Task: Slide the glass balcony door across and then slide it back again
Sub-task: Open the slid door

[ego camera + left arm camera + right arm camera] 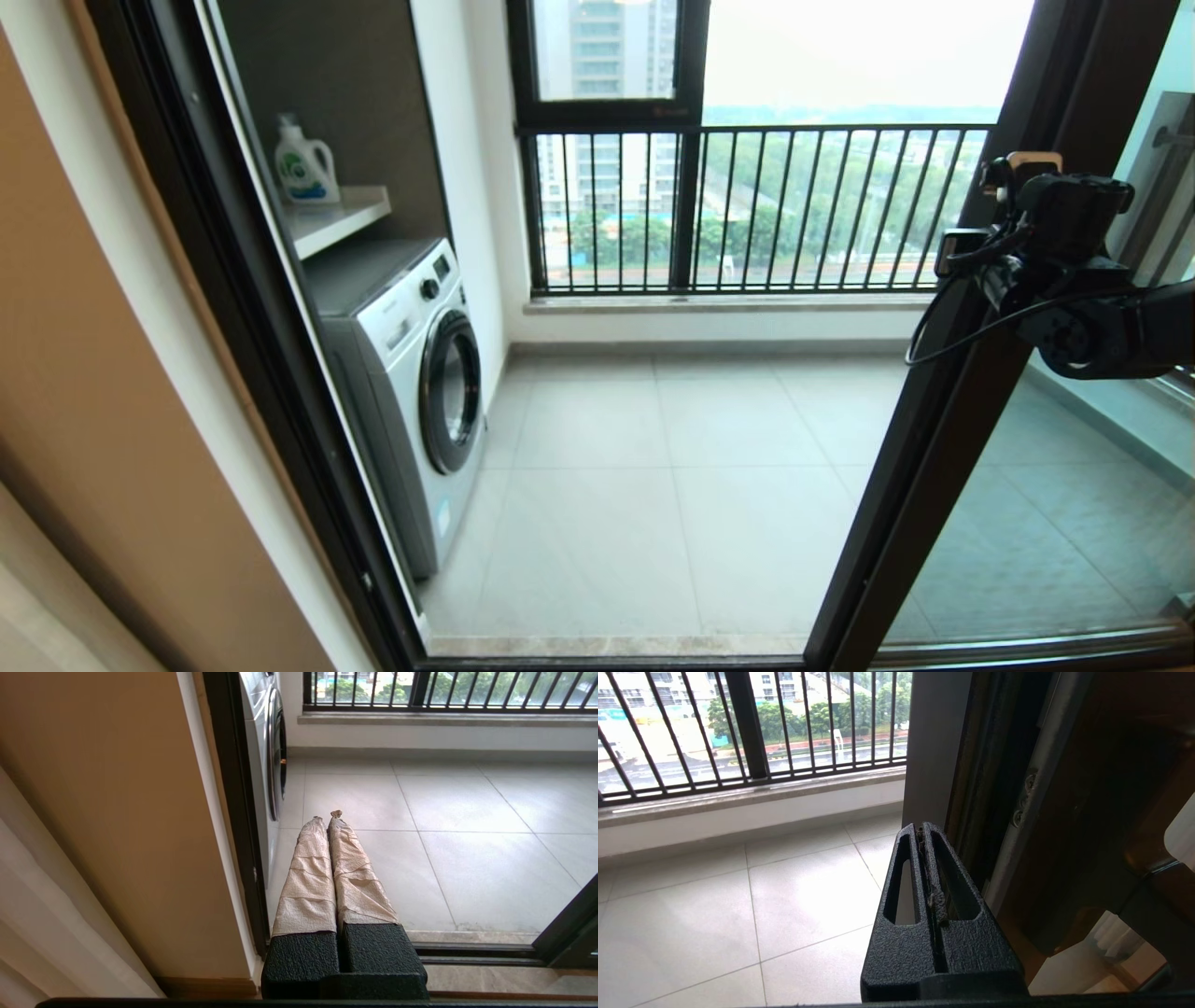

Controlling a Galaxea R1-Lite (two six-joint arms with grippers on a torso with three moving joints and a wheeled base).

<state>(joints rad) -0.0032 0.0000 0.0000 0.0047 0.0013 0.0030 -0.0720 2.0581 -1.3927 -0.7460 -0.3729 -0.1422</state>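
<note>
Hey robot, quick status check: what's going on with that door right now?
Right tool shut, empty, beside door frame edge. Left tool shut, parked low by the doorway. Door slid aside, doorway open. Nothing in the way; washing machine stands clear.

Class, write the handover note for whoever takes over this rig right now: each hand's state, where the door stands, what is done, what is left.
Right hand: shut, empty, raised beside the leading upright of the glass balcony door.
Left hand: shut, empty, held low by the left door jamb, idle.
Door: at the right of the opening; doorway open to the washing machine.
Done: door appears slid open.
Left: probably push it back across.
</note>
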